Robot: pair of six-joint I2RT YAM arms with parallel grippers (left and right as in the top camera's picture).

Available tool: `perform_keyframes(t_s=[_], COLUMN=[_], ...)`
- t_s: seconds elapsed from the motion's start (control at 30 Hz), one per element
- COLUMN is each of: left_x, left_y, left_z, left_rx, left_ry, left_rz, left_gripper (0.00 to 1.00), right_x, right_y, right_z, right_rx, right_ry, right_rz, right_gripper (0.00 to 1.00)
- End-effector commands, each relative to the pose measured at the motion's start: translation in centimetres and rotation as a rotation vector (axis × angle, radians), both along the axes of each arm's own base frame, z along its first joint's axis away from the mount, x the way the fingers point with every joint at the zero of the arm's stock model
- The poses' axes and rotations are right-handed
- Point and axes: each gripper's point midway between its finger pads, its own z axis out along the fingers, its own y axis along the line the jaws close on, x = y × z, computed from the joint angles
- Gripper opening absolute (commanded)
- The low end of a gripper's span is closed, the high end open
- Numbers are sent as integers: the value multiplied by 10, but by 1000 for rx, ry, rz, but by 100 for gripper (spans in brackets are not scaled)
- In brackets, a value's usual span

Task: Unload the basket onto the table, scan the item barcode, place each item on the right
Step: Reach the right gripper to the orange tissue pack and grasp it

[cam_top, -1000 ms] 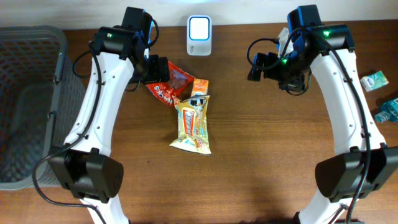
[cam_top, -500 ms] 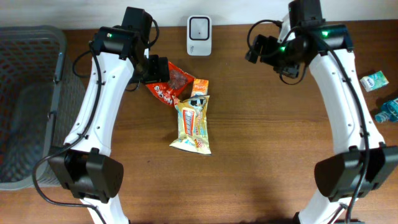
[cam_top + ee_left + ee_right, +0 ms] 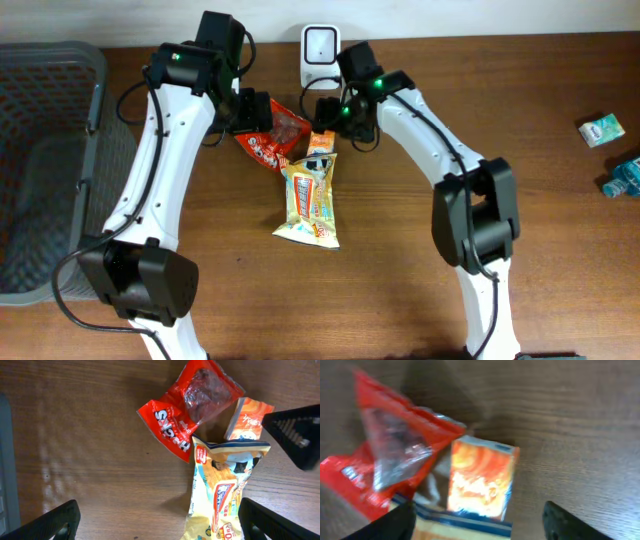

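Three items lie mid-table: a red snack bag (image 3: 275,135) (image 3: 192,402) (image 3: 390,460), a small orange box (image 3: 321,140) (image 3: 247,420) (image 3: 480,480) and a yellow snack bag (image 3: 312,200) (image 3: 225,490). The white scanner (image 3: 320,45) stands at the back edge. My right gripper (image 3: 335,115) (image 3: 480,522) hovers open over the orange box, its fingers to either side of the box and apart from it. My left gripper (image 3: 250,112) (image 3: 160,525) is open above the table beside the red bag, holding nothing.
A grey mesh basket (image 3: 40,160) fills the left side. A green-and-white packet (image 3: 601,130) and a teal item (image 3: 622,178) lie at the far right edge. One right finger (image 3: 295,435) juts into the left wrist view.
My right arm has swung from the right rear of the table to the middle, above the orange box. The scanner's face has dimmed. The left arm has not moved.
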Motion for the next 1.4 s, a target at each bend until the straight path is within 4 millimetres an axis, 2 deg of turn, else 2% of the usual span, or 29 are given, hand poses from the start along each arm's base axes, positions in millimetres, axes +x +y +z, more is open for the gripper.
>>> perform_keyframes(t_s=[0.0, 0.13, 0.27, 0.3, 0.33, 0.37, 0.43, 0.5, 0.57, 0.7, 0.73, 0.8, 0.83, 0.87, 0.93, 1.1, 1.13, 1.17, 1.2, 1.23, 1.27, 1.3, 1.33, 1.37], left_x=[0, 0, 0, 0, 0, 0, 0, 0, 0, 0, 0, 0, 0, 0, 0, 0, 0, 0, 0, 0, 0, 0, 0, 0], left_y=[0, 0, 0, 0, 0, 0, 0, 0, 0, 0, 0, 0, 0, 0, 0, 0, 0, 0, 0, 0, 0, 0, 0, 0], left_z=[0, 0, 0, 0, 0, 0, 0, -1, -1, 0, -1, -1, 0, 0, 0, 0, 0, 0, 0, 0, -1, -1, -1, -1], left_rx=[-2, -2, -2, -2, -2, -2, -2, -2, -2, -2, -2, -2, -2, -2, -2, -2, -2, -2, -2, -2, -2, -2, -2, -2], left_ry=[0, 0, 0, 0, 0, 0, 0, 1, 1, 0, 1, 1, 0, 0, 0, 0, 0, 0, 0, 0, 1, 1, 1, 1], left_rz=[10, 10, 10, 10, 10, 10, 10, 10, 10, 10, 10, 10, 10, 10, 10, 10, 10, 10, 10, 10, 10, 10, 10, 10], left_gripper=[99, 99, 99, 99, 99, 99, 99, 99, 99, 99, 99, 99, 99, 99, 99, 99, 99, 99, 99, 99, 99, 99, 99, 99], right_x=[-1, -6, -9, -9, -9, -6, 0, 10, 20, 23, 23, 23, 21, 19, 5, 2, 4, 11, 17, 15, 6, -3, -7, -13], right_y=[-4, -5, -6, -6, -6, -6, -5, -10, -24, -59, -67, -84, -86, -86, -78, -73, -74, -81, -100, -126, -154, -170, -175, -182], right_z=[-28, -51, -69, -73, -73, -68, -56, -35, 2, 78, 86, 86, 89, 96, 124, 121, 111, 86, 47, 12, -12, -22, -25, -27], right_rx=[-26, -41, -50, -51, -51, -31, 41, 143, 339, 755, 808, 815, 830, 864, 978, 948, 896, 764, 548, 309, 97, -21, -65, -105], right_ry=[57, 102, 132, 134, 134, 131, 134, 139, 140, 84, 75, 71, 57, 9, -226, -290, -251, -153, -26, 80, 168, 216, 234, 255], right_rz=[-48, -47, -45, -45, -45, -48, -46, -52, -26, 112, 123, 106, 125, 183, 426, 488, 458, 360, 208, 69, -48, -101, -106, -112], right_gripper=[75, 63, 63, 55, 40, 6, 4, 4, 4, 4, 4, 4, 4, 4, 4, 4, 4, 4, 4, 4, 4, 12, 27, 55])
